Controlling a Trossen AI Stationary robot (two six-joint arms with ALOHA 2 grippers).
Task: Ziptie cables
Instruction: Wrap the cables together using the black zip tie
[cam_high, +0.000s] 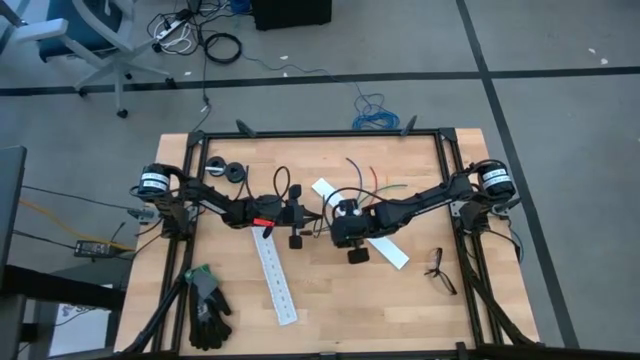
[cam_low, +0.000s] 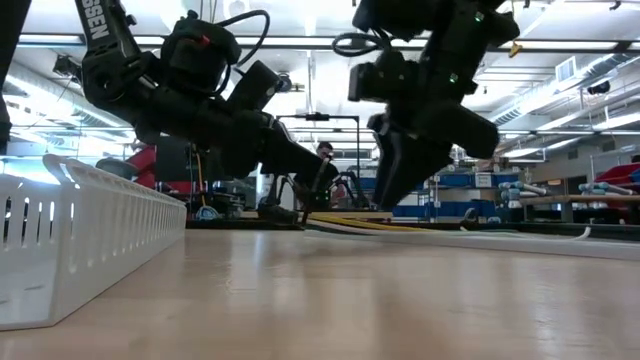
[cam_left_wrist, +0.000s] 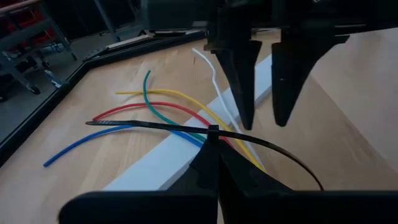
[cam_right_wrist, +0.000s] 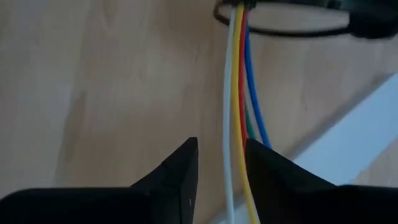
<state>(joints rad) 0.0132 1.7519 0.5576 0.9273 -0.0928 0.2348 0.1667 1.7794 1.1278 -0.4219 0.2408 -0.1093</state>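
Wooden table (cam_high: 400, 300) edged by a black frame, with loose items spread over it.

Two long white strips are laid on the boards, a slotted one (cam_high: 275, 280) left of centre and one (cam_high: 385, 248) angled under the arms. The cables (cam_left_wrist: 155, 109), fanned out in several colours, are seen resting on the wood near the middle. Black gloves (cam_high: 207, 305) are placed at the near left, zip ties at the near right.

Counter (cam_high: 400, 310): wooden, dark-framed. Two dark arms meet at centre, left pincer (cam_high: 305, 213) beside right pincer (cam_high: 338, 222). Cables (cam_high: 375, 185) fan behind them. White slotted strip (cam_high: 276, 281), black gloves (cam_high: 207, 308), zip ties in front.
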